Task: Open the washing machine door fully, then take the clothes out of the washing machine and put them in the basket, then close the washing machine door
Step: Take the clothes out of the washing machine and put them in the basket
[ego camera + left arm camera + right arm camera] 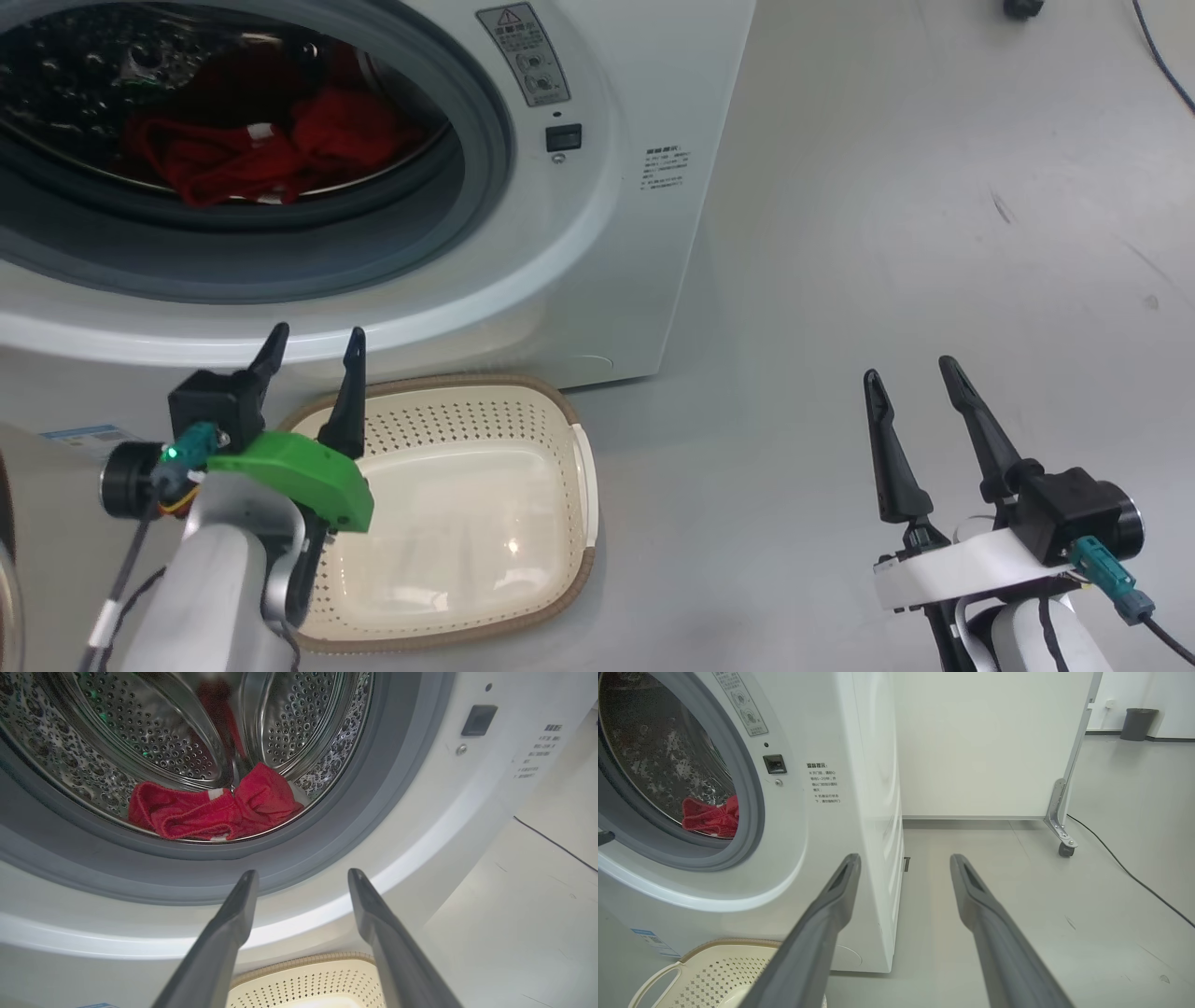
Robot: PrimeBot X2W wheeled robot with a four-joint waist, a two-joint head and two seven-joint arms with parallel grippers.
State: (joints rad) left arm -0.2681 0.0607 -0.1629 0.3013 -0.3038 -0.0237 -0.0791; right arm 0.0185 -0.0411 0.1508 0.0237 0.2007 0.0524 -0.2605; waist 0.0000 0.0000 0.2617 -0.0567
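The white washing machine (597, 233) stands with its drum mouth uncovered; its door is out of view. Red clothes (261, 154) lie bundled at the bottom of the steel drum, just behind the grey seal (485, 140). The cream basket (523, 385) sits empty on the floor against the machine's front. My left gripper (317, 331) hangs open over the basket's left end, below the drum mouth, fingers aimed at the clothes (215, 809) and holding nothing. Off to the right, my right gripper (909, 369) is open over bare floor, level with the machine's right corner (878, 858).
Grey floor spreads to the right of the machine. A white panel on a castor (1066, 849) stands behind it, and a black cable (1125, 872) runs across the floor there. A dark bin (1138, 724) stands far back.
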